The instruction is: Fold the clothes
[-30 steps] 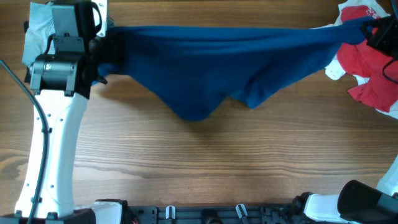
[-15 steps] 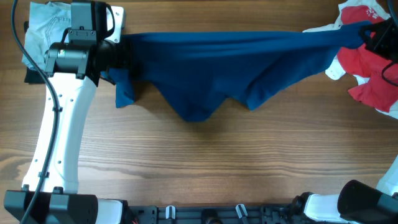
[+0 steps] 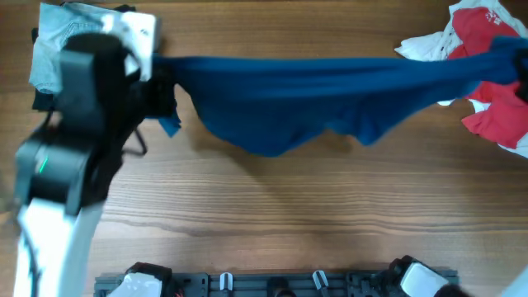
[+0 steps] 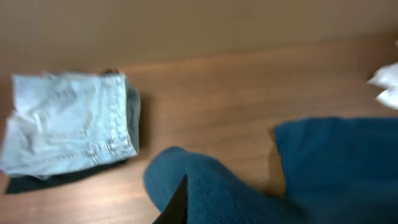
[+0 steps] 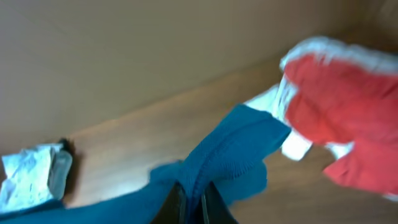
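Note:
The clothes are one dark blue shirt (image 3: 313, 91), stretched in a band across the back of the table with its middle sagging toward the wood. My left gripper (image 3: 161, 89) is shut on the shirt's left end; in the left wrist view blue cloth (image 4: 249, 193) covers the jaws and only one dark finger (image 4: 176, 205) shows. My right gripper (image 5: 194, 198) is shut on a seamed edge of the shirt (image 5: 236, 149) at its right end. In the overhead view that gripper lies beyond the right edge.
Folded light denim (image 3: 62, 41) lies on a dark item at the back left corner, also in the left wrist view as denim (image 4: 68, 124). A red and white garment pile (image 3: 491, 107) sits at the back right. The left arm (image 3: 66, 165) looms over the left side.
The left gripper has shut on the shirt's left end and its arm has risen toward the camera. The shirt has shifted right and pulled tauter; the right gripper left the overhead view.

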